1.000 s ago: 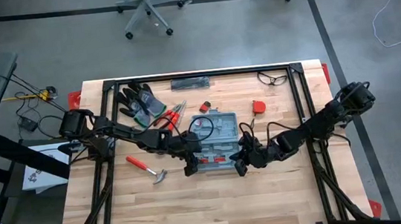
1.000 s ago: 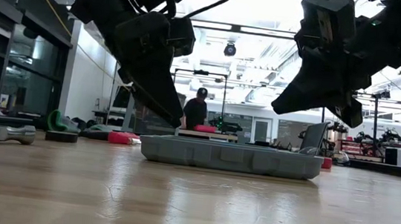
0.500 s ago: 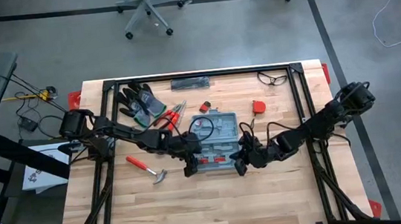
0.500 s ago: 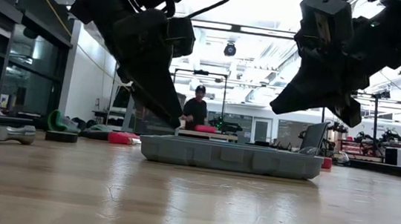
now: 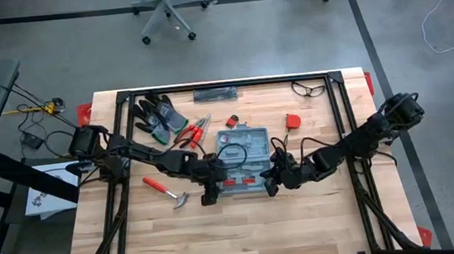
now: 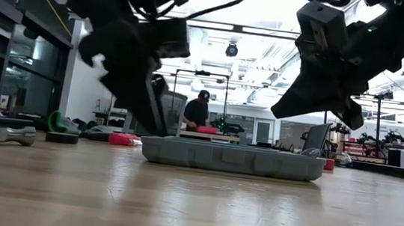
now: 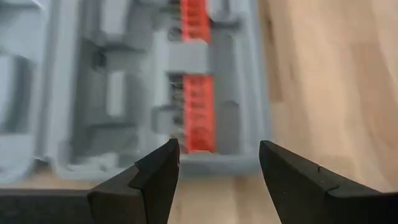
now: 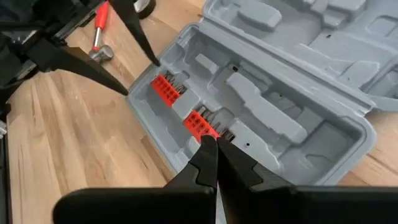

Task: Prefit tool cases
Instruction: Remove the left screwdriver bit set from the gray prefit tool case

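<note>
The open tool case point(image 5: 243, 161) is flanked: left gripper point(image 5: 209, 193) half open beside it, right gripper point(image 5: 272, 183) closed, empty.

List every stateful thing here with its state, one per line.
tool case: open, lying flat on the table, red bit holders seated in its recesses.
left gripper: open, at the case's left edge, holding nothing.
right gripper: shut, empty, above the case.
hammer: lying loose on the table, outside the case.
</note>
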